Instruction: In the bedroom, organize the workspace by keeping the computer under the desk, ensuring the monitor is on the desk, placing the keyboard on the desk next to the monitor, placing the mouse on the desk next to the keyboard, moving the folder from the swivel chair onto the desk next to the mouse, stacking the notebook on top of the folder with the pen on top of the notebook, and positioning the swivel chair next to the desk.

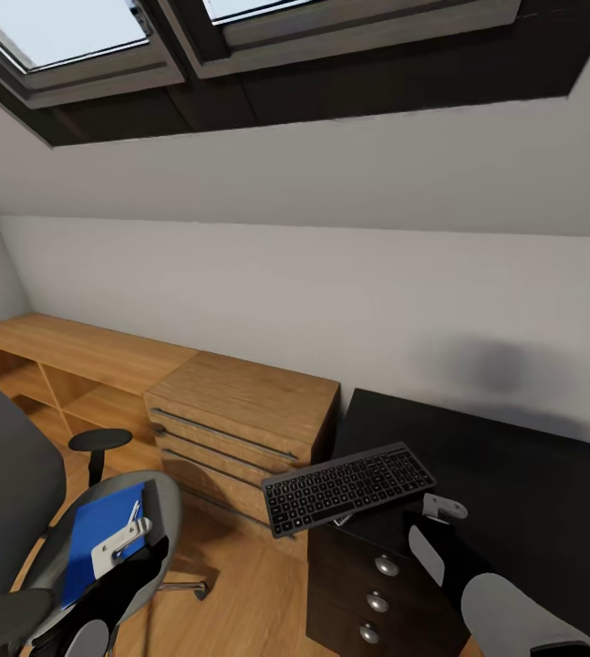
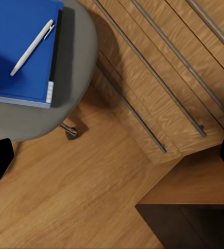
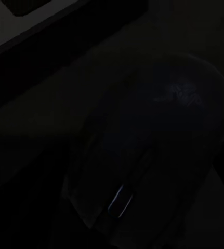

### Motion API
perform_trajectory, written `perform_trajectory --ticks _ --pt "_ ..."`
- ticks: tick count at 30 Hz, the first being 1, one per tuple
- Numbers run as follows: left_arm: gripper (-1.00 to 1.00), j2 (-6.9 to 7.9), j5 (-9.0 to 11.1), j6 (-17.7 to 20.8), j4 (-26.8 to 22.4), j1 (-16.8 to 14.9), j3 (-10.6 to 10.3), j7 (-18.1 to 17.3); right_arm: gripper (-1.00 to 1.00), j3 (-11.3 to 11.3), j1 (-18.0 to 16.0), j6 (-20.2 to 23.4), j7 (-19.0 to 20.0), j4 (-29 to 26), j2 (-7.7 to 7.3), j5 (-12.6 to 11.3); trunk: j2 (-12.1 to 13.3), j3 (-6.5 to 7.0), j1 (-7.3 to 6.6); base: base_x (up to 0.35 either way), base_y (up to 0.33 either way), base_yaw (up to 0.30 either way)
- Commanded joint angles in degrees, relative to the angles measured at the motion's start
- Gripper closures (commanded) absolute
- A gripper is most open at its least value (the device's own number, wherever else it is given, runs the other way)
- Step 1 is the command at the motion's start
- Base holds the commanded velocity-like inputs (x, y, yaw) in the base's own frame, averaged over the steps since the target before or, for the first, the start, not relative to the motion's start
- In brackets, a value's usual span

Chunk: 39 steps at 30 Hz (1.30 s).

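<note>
The keyboard lies on the left end of the black desk, partly past the edge. The blue folder sits on the swivel chair with the pen on top. The left claw above it is spread, but I cannot tell if the right claw near the keyboard is spread.

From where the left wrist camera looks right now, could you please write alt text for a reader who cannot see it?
A white pen lies on a blue folder resting on the round grey seat of the swivel chair. Beside it stands a light wooden drawer chest with long metal handles, on a wooden floor; a corner of the black desk shows at the edge.
</note>
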Motion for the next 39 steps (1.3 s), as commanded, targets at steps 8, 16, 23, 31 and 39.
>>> perform_trajectory --ticks 8,16,23,31,39 --pt "-1.0 0.05 0.48 0.04 -0.09 -0.02 -0.1 0.5 1.0 0.38 0.03 0.19 -0.2 0.67 -0.02 -1.21 -0.03 -0.07 0.02 0.0 0.0 0.0" --pt "-1.0 0.05 0.48 0.04 -0.07 -0.02 -0.1 0.5 1.0 0.38 0.03 0.17 -0.2 0.64 -0.01 -1.21 -0.03 -0.07 0.02 0.0 0.0 0.0" --pt "-1.0 0.05 0.48 0.05 -0.02 -0.02 -0.12 0.5 1.0 0.38 0.03 0.17 -0.2 0.57 -0.03 -1.22 1.58 0.65 -0.86 0.0 0.0 0.0" --pt "-1.0 0.05 0.48 0.1 0.09 -0.02 -0.12 0.5 1.0 0.38 0.03 0.17 -0.2 0.56 -0.06 -1.2 2.38 1.01 -1.3 0.0 0.0 0.0" --pt "-1.0 0.05 0.42 0.1 0.16 -0.02 -0.2 0.55 1.0 0.38 0.03 0.17 -0.2 0.56 -0.09 -1.19 4.38 1.91 -2.4 0.0 0.0 0.0"
